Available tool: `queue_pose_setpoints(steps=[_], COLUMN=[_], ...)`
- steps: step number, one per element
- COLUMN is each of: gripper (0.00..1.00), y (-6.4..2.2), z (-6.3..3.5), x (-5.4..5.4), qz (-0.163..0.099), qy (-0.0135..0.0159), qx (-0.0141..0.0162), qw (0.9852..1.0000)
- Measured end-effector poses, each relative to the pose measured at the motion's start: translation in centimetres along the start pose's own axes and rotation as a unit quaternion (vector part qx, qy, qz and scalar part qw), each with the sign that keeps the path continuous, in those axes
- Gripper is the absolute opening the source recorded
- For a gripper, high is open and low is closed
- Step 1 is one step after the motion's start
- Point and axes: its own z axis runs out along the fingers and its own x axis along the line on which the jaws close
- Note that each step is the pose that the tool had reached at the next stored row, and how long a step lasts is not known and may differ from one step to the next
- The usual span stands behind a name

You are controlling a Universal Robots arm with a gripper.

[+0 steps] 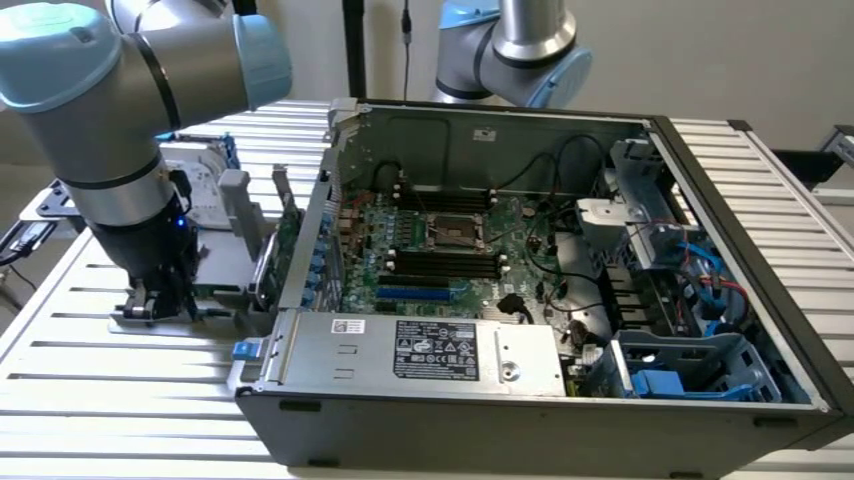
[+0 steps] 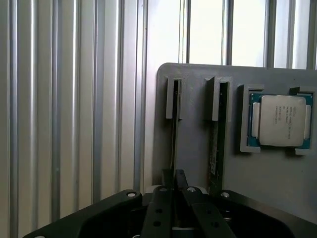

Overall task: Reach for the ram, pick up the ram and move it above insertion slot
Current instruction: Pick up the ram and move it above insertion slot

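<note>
The ram (image 2: 173,144) is a thin green stick standing on edge in one slot of a grey holder (image 2: 193,99). In the wrist view my gripper (image 2: 174,173) sits right over its near end, with the two dark fingers (image 2: 167,179) drawn close together on either side of the stick's edge. In the exterior view the gripper (image 1: 158,300) is low over the holder (image 1: 220,285) on the slatted table, at the exterior view's left of the open computer case (image 1: 534,390). The black memory slots (image 1: 447,262) lie on the motherboard inside the case.
A second green stick (image 2: 214,148) stands in the neighbouring slot, and a processor chip (image 2: 280,120) lies in a recess of the holder. A tall dark card (image 1: 283,230) stands between holder and case wall. A second arm (image 1: 521,50) hangs behind the case.
</note>
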Motion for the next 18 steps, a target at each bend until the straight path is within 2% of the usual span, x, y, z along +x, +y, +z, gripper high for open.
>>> queue_pose_setpoints(steps=[4, 7, 9, 13, 16, 18], gripper=[0.13, 0.13, 0.13, 0.13, 0.13, 0.13], y=[0.01, 0.01, 0.0, 0.01, 0.02, 0.05], z=[0.0, 0.0, 0.0, 0.0, -0.11, -0.58], x=[0.05, 0.07, 0.09, 0.1, 0.11, 0.12], qz=[0.0, 0.0, 0.0, 0.001, 0.001, 0.001], qy=[-0.0001, -0.0012, -0.0032, -0.0083, -0.0097, -0.0101], qx=[0.0002, 0.0021, 0.0033, 0.0035, 0.0036, 0.0035], qw=[1.0, 1.0, 1.0, 1.0, 0.9999, 0.9999])
